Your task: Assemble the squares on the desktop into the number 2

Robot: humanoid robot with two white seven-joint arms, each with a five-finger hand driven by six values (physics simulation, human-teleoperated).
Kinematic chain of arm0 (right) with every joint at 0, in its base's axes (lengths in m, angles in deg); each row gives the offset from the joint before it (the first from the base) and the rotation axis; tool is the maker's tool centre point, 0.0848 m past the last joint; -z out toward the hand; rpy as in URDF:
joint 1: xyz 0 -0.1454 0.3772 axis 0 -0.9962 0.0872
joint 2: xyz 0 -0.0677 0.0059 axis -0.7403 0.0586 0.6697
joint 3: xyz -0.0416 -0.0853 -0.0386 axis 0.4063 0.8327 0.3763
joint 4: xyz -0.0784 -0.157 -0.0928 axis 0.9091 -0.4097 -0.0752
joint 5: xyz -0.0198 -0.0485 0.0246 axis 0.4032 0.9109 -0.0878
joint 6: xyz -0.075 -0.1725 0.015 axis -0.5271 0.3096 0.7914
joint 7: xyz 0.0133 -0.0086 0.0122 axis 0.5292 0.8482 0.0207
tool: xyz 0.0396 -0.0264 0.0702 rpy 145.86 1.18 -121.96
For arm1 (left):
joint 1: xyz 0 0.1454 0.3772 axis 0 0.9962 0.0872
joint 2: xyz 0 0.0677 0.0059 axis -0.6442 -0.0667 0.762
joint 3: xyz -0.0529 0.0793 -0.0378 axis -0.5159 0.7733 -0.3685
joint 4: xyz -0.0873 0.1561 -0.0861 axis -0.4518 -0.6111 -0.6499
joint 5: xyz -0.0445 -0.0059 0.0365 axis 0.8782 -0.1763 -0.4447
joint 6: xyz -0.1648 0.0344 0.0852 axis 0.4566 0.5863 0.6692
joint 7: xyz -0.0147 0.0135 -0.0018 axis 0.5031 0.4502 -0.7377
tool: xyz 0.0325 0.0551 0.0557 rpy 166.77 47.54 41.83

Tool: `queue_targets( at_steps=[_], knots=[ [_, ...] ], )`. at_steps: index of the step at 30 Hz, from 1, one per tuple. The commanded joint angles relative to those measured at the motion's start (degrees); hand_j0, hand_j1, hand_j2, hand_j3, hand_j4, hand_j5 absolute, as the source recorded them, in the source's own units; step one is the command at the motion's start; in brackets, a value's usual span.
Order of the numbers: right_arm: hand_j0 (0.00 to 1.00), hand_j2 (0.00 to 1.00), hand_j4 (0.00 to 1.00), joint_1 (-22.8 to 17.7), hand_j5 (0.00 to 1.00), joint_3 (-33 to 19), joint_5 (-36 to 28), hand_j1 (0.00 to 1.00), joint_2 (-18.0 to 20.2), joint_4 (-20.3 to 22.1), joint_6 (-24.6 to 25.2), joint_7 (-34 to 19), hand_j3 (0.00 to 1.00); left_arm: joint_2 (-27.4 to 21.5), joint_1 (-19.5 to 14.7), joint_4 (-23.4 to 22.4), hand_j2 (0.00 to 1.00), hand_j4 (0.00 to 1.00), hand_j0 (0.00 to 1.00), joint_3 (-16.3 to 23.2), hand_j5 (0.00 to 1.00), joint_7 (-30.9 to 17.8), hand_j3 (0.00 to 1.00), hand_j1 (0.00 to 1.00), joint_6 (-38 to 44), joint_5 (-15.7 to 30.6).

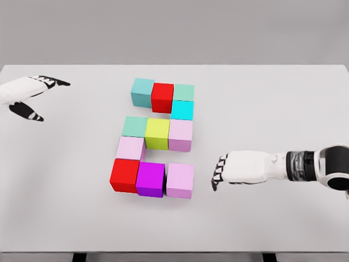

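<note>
Forming a blocky figure at the centre of the white table [283, 218], eleven cubes sit packed side by side. Along the top, toward twelve o'clock, run a teal cube [142, 90], a red cube [162, 97] and a pale green cube [184, 91], with a cyan cube [182, 109] tucked just under the green one at the row's right end. The middle row holds a mint cube [134, 126], a yellow-green cube [157, 133] and a light pink cube [180, 134], all touching. A second pink cube [130, 148] stands alone below the mint one on the left side, linking down to the bottom row toward six o'clock — a larger red cube [124, 174], a magenta cube [150, 179] and a lilac cube [180, 180].

The right hand [240, 168] hovers at about four o'clock from the figure, just beside the lilac cube but not touching it; its dark-tipped fingers [220, 173] point toward the cubes and hang loosely curved, holding nothing. The left hand [27, 94] sits far off at ten o'clock near the table's left edge — fingers spread, thumb apart from the rest, empty, well apart from every cube.
</note>
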Motion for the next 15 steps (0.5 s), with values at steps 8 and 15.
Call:
queue_targets(
  at_steps=[8, 15],
  knots=[
    [0.58, 0.58, 0.58, 0.1, 0.58, -0.1, 1.3, 0.58, -3.6, -0.1, 0.1, 0.0, 0.58, 1.3, 0.0, -1.7, 1.0, 1.0, 1.0, -0.7, 1.0, 0.0, 1.0, 1.0, 0.1, 0.2],
    [0.58, 0.58, 0.58, 0.1, 0.58, -0.1, 3.8, 0.58, -5.8, -1.9, 0.1, 0.0, 0.58, 1.2, 0.1, -2.1, 1.0, 1.0, 1.0, -1.4, 1.0, 0.0, 1.0, 1.0, 0.1, 0.3]
  ],
)
